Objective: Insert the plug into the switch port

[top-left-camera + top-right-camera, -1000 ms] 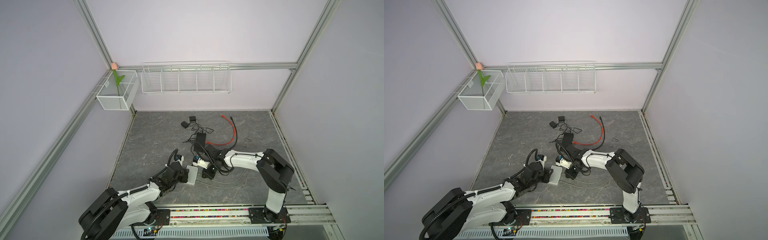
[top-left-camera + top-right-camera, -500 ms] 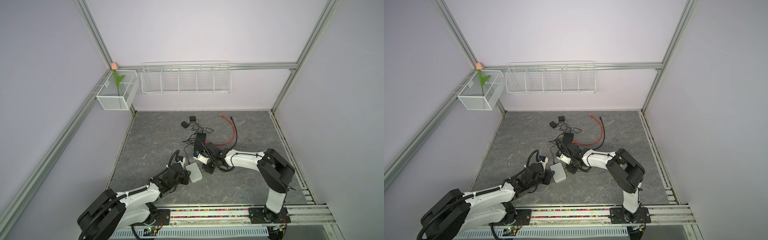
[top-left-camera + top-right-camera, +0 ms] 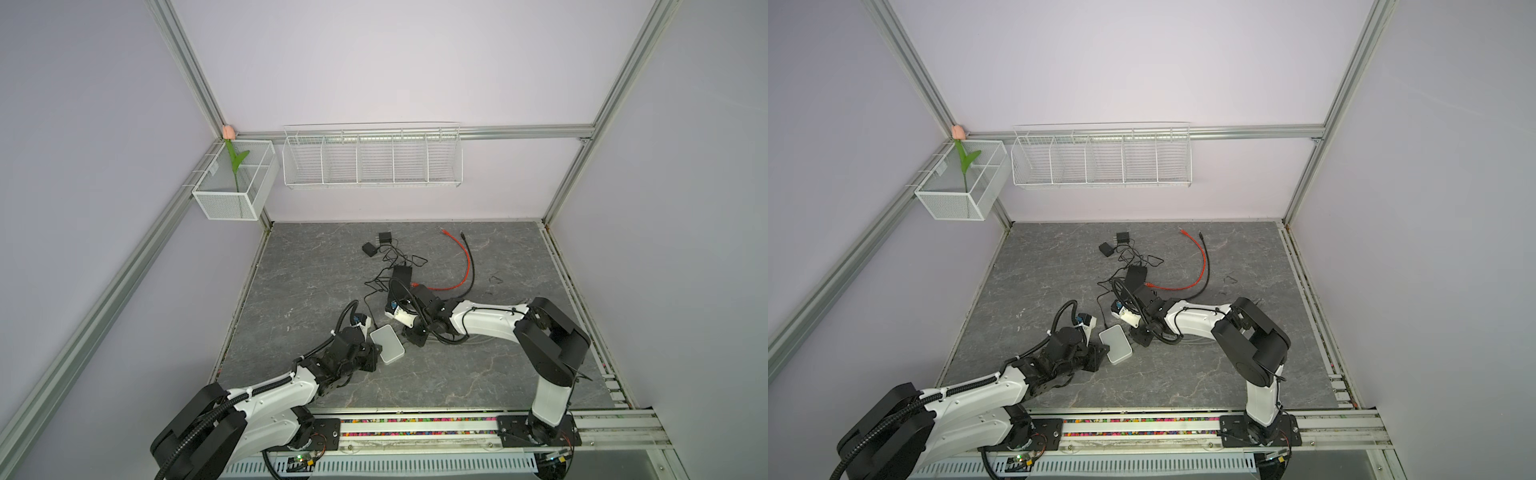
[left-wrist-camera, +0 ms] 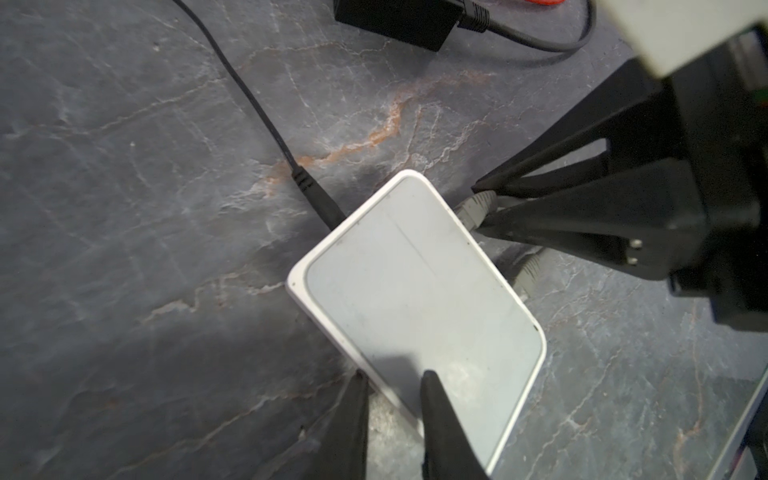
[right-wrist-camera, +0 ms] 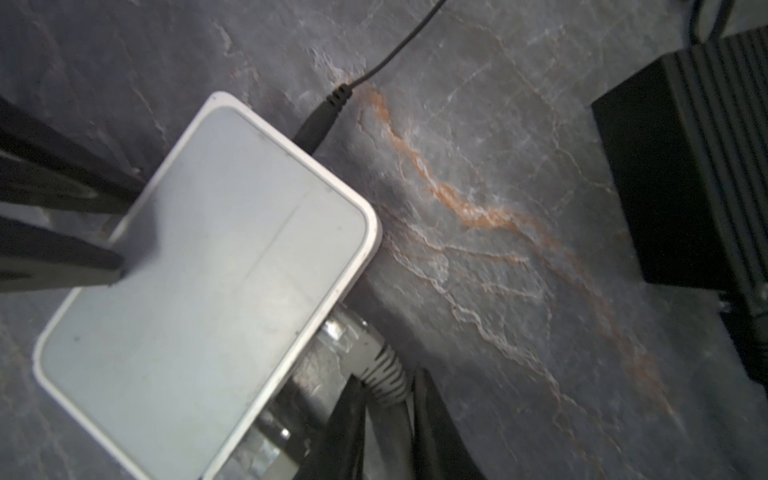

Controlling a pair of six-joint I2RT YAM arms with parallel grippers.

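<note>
The left gripper [image 4: 394, 376] is clamped on the switch [image 4: 415, 291], with one finger lying on its grey top and the other tucked under the white rim. The right gripper [image 5: 386, 378] straddles the grey boot of the plug [image 5: 368, 345], a finger on either side. That wrist view is too blurred to say whether they pinch it or stand just clear. The plug's clear tip meets the switch's side wall, on the side opposite the left gripper's hold. A second plug [image 4: 528, 274], also grey, sits at the same wall just beside it. On the neighbouring side a thin black lead [image 4: 320, 203] runs into the switch. A ribbed black box [image 5: 685, 166] lies near, apart from the switch. In both top views the right gripper's body covers the port wall and hides the plugs.

The table [image 3: 457, 374] is dark grey with pale and rusty veins. Farther back it carries a curved red cable [image 3: 468, 259] and two small black chargers [image 3: 384, 237] in a tangle of thin wire. Lilac walls in an aluminium frame close the space. On the back wall hangs a white wire rack [image 3: 372, 166] split into five bays. In the left corner a mesh basket [image 3: 226, 205] holds a tulip [image 3: 237, 160], its pink bud above the rim.
</note>
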